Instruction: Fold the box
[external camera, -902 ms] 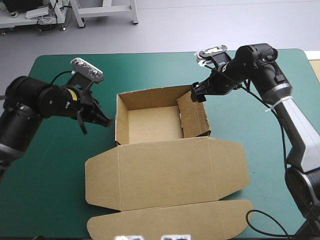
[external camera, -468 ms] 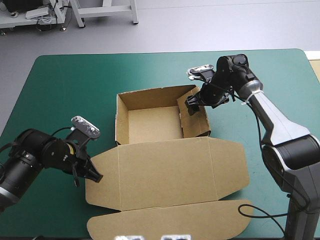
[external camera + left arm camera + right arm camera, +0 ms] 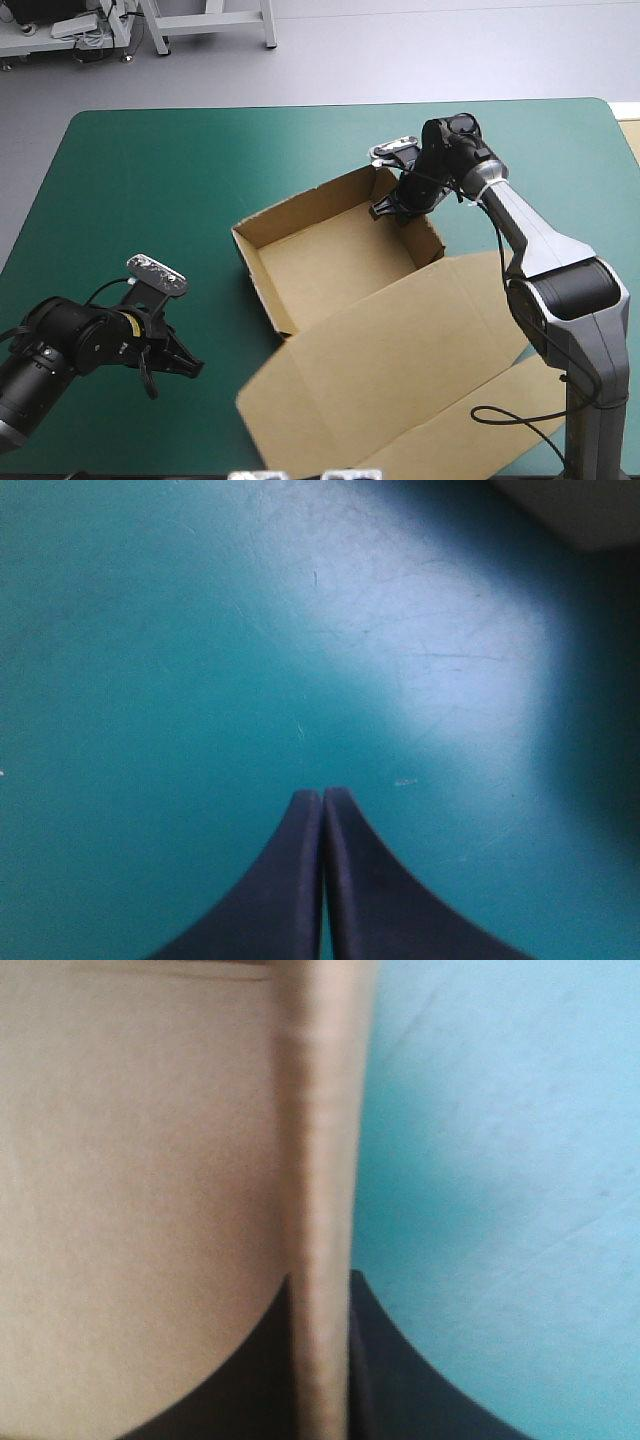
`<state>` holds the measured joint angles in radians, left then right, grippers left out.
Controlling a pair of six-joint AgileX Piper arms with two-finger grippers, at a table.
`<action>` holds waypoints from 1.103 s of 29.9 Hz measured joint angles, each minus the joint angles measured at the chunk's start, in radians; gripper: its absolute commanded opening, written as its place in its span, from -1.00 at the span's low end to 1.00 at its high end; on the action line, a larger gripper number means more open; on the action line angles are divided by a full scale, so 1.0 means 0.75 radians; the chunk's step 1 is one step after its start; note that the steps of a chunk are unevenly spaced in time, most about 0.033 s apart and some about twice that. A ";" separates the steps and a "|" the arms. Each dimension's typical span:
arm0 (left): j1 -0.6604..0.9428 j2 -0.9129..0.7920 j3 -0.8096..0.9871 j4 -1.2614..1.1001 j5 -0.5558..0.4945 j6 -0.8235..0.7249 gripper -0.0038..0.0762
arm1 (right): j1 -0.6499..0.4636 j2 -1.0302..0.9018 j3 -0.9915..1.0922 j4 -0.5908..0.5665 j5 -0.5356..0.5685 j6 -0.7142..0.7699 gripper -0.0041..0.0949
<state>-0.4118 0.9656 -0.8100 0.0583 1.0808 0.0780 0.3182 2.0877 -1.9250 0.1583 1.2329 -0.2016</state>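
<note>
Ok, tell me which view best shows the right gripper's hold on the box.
Right wrist view: a wall of the box stands edge-on between the right gripper's fingers, all but shut on it. The high view shows the gripper at the box's far right corner, contact too small. The left wrist view shows neither.

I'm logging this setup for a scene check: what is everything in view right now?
box: one, brown, an open tray with its lid lying flat, skewed across the table's middle and near right.
table: one, teal-green cover, under everything.
left pincer: one, black, shut on nothing, over bare cover at the near left, apart from the box.
right pincer: one, black, shut on the box's wall at the tray's far right corner.
</note>
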 measured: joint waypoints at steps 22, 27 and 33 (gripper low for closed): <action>0.000 0.000 0.000 0.108 0.011 -0.004 -0.93 | -0.883 0.000 -0.269 -0.142 0.014 0.026 -0.95; 0.000 0.000 0.000 0.114 -0.043 -0.004 -0.93 | -1.002 0.000 -0.269 -0.059 0.014 -0.015 -0.80; 0.000 0.000 0.000 0.117 -0.070 -0.004 -0.93 | -1.027 0.000 -0.269 -0.028 0.011 -0.061 0.22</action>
<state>-0.4118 0.9655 -0.8100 0.1461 1.0287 0.0751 -0.4518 2.0877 -2.1269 0.1371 1.2412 -0.2474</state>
